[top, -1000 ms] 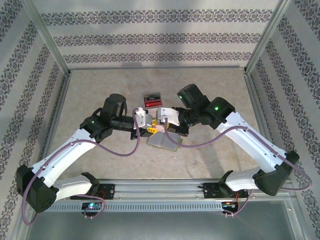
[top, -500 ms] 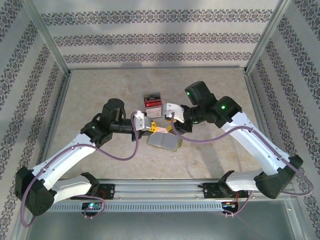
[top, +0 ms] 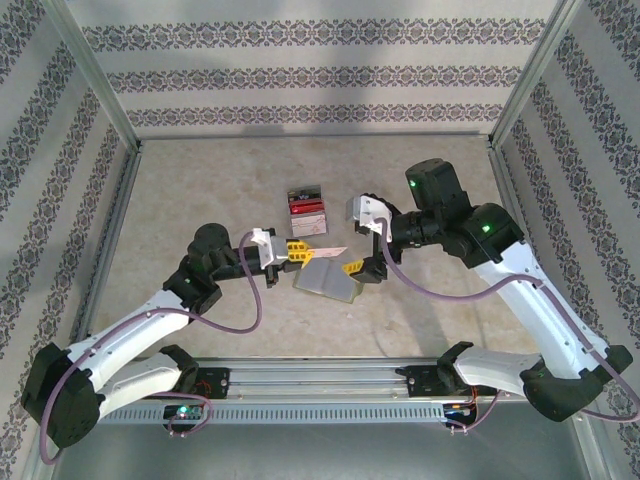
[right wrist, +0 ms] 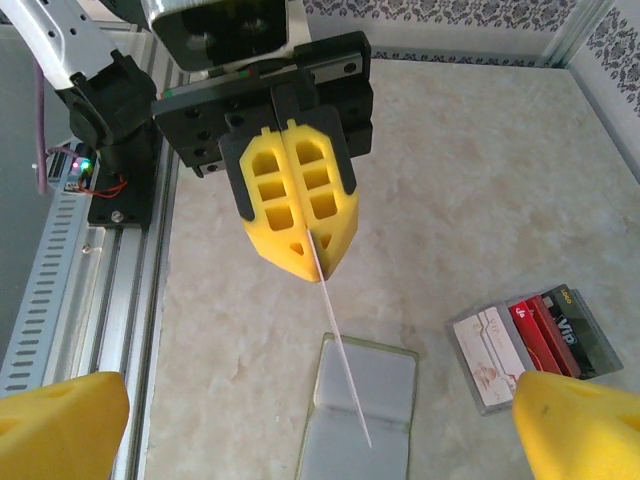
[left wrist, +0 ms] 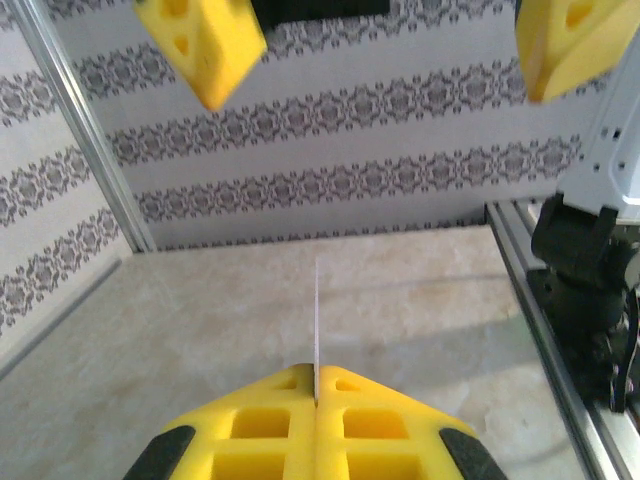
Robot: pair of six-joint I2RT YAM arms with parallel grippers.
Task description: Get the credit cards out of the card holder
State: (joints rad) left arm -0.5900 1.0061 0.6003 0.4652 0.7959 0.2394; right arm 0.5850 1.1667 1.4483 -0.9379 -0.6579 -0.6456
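Yellow, moulded-plastic fingers with hollow cells make up the left gripper (top: 298, 250), and they are pressed flat together on the short end of one credit card (top: 326, 250). In the top view the card is a thin, pale pinkish rectangle jutting out level from the jaws. Both wrist views catch it edge-on as a fine white line. It hangs in the air high above the card holder (top: 328, 282), not touching it.

The right gripper (top: 352, 248) faces the left one with its jaws spread wide and nothing between them. Its blunt yellow fingers (right wrist: 575, 425) sit at the two lower corners of its own camera view.

The card holder lies opened flat on the table (top: 200, 180), a dull grey-green case with rounded corners and a paler, slightly glossy inner panel. Beyond it, a small fanned stack of cards (right wrist: 530, 340) rests on the table: one whitish, one red, one dark with white lettering.

The tabletop is matte beige with a mottled, stone-like look. Striped, patterned wallpaper (top: 320, 75) lines the enclosure.
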